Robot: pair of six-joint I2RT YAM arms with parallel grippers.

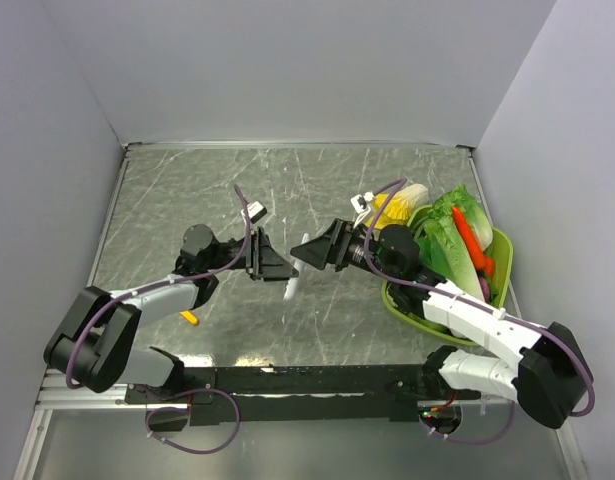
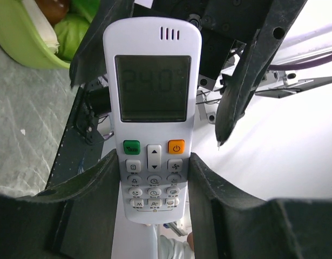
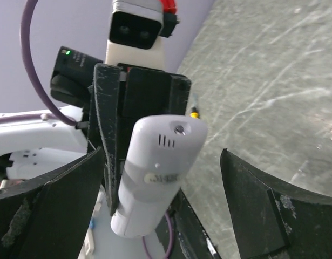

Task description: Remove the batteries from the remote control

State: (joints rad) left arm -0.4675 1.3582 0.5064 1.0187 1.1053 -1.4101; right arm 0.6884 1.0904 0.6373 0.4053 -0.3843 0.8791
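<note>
Left gripper (image 2: 153, 181) fills the foreground of its wrist view, clamped on the button end of the remote (image 2: 153, 81), whose screen faces the camera. In the right wrist view, the right gripper (image 3: 163, 156) gapes wide, fingers on either side of the remote's top end, apart from it. From above, the remote sits mid-table (image 1: 187, 190) between both grippers; a green basket (image 1: 502, 250) lies by the right arm.

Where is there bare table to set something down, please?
The grey stone-patterned tabletop is bare along the back wall, left of the green plastic basket. The centre is crowded: the left pincer grips the white plastic remote control, the open right pincer close by.
</note>
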